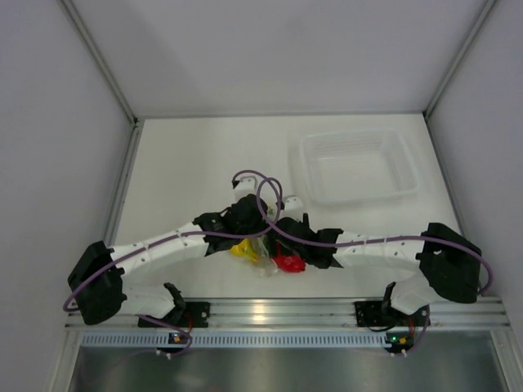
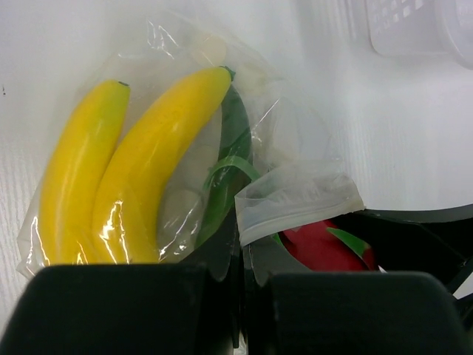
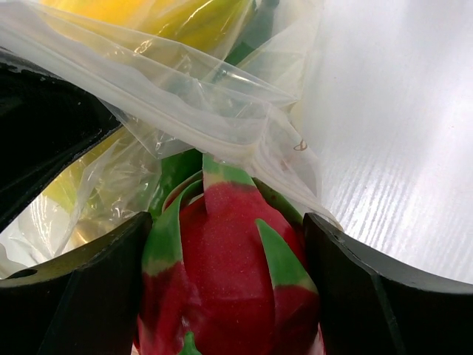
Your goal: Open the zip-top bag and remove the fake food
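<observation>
Pulling the first toy out appears to be the step in hand. The right gripper (image 3: 228, 225) has its two black fingers clamped on either flank of a plastic red fruit (image 3: 229, 281) with green leaf flaps. The fruit sits at the mouth of the small, clear, crinkly zip-top bag (image 2: 295, 196), and the right wrist view shows no film over its face.

The left gripper (image 2: 240, 277) has its fingers drawn close together with bag film running down into the narrow gap. It looks pinched on the bag, though the contact itself is hidden. The bag lies on the white table (image 1: 188, 171) near the front edge, between the two wrists.

The next move, as I judge it, calls for the right arm to draw the red fruit straight back from the opening while the left anchors the plastic. Otherwise the whole pouch may drag along with the fruit.

By count there is one bag, and inside it two yellow plastic bananas (image 2: 159, 148) lie side by side with one dark green piece (image 2: 235, 133) just beside them. There is one red fruit. One clear, rigid, rectangular plastic tray (image 1: 359, 196) stands well apart, toward the far right of the table.
</observation>
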Controlling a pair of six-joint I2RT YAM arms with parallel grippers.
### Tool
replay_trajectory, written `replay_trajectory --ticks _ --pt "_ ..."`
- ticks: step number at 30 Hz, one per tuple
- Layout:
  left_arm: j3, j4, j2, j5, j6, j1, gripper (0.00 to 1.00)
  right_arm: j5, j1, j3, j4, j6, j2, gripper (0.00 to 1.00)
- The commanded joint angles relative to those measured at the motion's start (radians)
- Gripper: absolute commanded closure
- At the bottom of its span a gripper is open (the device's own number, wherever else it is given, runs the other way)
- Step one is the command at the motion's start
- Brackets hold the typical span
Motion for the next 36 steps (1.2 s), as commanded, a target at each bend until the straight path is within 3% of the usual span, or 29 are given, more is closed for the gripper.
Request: replay_trajectory --ticks 1,11,22,24,30,36 --pt "-0.008 0.073 0.021 -0.115 -0.009 0.029 1.00 -0.066 0.039 0.096 0.014 -0.104 -0.090 1.00" --pt "-0.036 0.093 -0.009 -0.095 -0.028 0.026 1.00 -0.040 0.001 0.231 -0.046 -0.081 -0.078 1.00" --pt "-0.049 0.113 -0.008 -0.104 -0.040 0.023 1.00 -0.029 -0.018 0.259 -0.058 -0.046 -0.131 1.00" --pt "-0.056 0.116 -0.014 -0.107 -0.046 0.023 1.00 0.006 -0.021 0.230 -0.063 -0.039 -0.154 1.00" --pt "-0.105 0.139 -0.045 -0.150 -0.089 0.021 1.00 -0.178 -0.107 0.056 0.093 0.072 -0.291 1.00" --pt "-0.138 0.189 -0.063 -0.138 -0.111 0.006 1.00 -0.178 -0.142 0.084 0.061 0.070 -0.306 1.00"
